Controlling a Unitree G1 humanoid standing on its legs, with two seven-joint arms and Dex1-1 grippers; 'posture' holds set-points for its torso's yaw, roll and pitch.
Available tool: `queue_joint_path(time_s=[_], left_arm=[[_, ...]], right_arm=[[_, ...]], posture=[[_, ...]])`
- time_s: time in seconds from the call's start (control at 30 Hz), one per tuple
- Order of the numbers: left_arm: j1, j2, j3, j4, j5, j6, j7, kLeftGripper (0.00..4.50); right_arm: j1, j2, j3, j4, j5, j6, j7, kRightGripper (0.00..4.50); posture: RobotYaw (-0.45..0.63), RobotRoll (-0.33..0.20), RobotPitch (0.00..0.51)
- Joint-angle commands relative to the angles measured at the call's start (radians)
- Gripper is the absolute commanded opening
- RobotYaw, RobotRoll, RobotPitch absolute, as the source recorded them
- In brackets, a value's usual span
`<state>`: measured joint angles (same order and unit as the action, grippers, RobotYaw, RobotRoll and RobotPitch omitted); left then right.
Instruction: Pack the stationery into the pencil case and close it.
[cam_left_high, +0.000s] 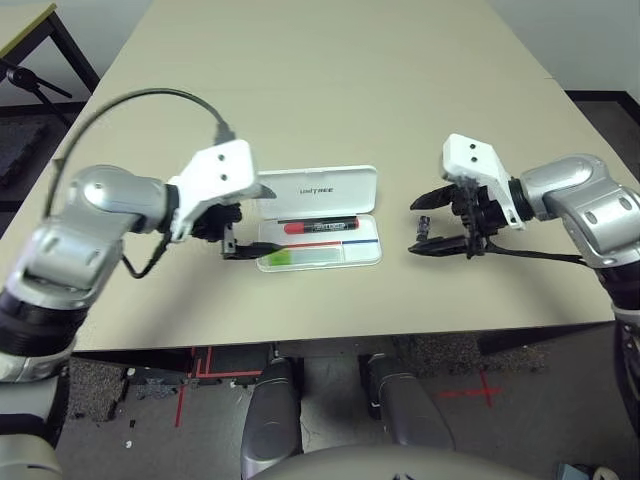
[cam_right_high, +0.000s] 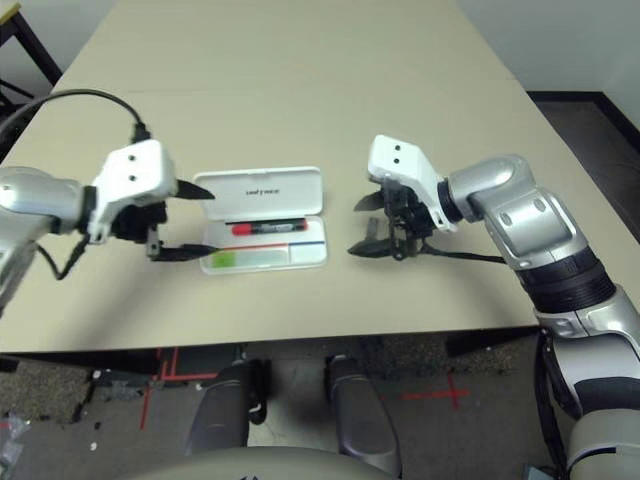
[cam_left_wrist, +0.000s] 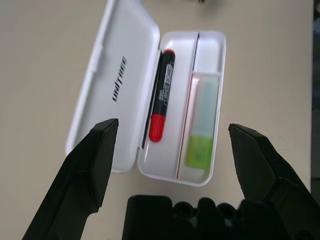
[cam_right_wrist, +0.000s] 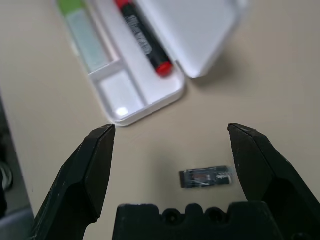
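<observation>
Case (cam_left_high: 318, 218): open on the table (cam_left_high: 320, 90), lid folded back flat on the far side of the tray, small dark logo on the lid's inner face.
Marker (cam_left_high: 320, 226): lying lengthwise in the tray's far compartment, next to the hinge, red with a black part.
Stick (cam_left_wrist: 201, 133): in the tray's near compartment, lime-green end toward the left arm, pale translucent rest pointing toward the right arm.
Stripe: thin red-and-blue line running along the tray between marker and stick.
End pocket: small walled section at the tray's right-arm end, nothing seen in it.
Clip (cam_right_wrist: 207, 177): small dark piece flat on the table, outside the case, off its right-arm end, between the right claw's fingers as seen from that wrist, touching neither.
Left claw (cam_left_high: 243, 222): fingers wide apart, holding nothing, poised just off the case's left end, above the table.
Right claw (cam_left_high: 427, 224): fingers wide apart, holding nothing, poised over the clip, well clear of the case.
Cable: black lead arching over the left forearm; another trailing back from the right wrist along the table.
</observation>
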<state>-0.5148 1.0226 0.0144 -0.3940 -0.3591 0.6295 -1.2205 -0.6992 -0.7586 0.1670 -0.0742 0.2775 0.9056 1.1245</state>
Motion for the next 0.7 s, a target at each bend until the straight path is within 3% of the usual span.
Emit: queue_joint_path(time_s=[0.03, 0.13, 0.23, 0.43, 0.57, 0.7], left_arm=[[0.019, 0.008, 0.014, -0.034, -0.042, 0.013, -0.002, 4.46], [0.026, 0.004, 0.002, -0.035, -0.043, 0.008, 0.013, 4.46], [0.031, 0.002, -0.011, -0.034, -0.037, 0.004, 0.024, 4.46], [0.013, -0.009, -0.051, -0.017, -0.026, -0.010, 0.032, 4.46], [-0.004, -0.018, -0.075, -0.003, -0.017, -0.021, 0.033, 4.46], [-0.015, -0.027, -0.093, 0.005, -0.013, -0.028, 0.033, 4.46]], right_arm=[[0.008, 0.026, -0.068, -0.063, 0.053, 0.149, -0.092, 4.50], [0.014, 0.065, -0.117, -0.102, 0.067, 0.247, -0.195, 4.50], [0.002, 0.170, -0.203, -0.132, 0.035, 0.405, -0.383, 4.50], [-0.005, 0.460, -0.351, -0.265, -0.096, 0.683, -0.736, 4.50], [0.034, 0.610, -0.371, -0.337, -0.152, 0.709, -0.882, 4.50], [0.087, 0.649, -0.361, -0.374, -0.170, 0.709, -0.959, 4.50]], posture=[[-0.04, 0.000, 0.186], [-0.04, 0.000, 0.187], [-0.05, 0.000, 0.189], [-0.07, 0.000, 0.189], [-0.09, 0.000, 0.190], [-0.09, 0.000, 0.189]])
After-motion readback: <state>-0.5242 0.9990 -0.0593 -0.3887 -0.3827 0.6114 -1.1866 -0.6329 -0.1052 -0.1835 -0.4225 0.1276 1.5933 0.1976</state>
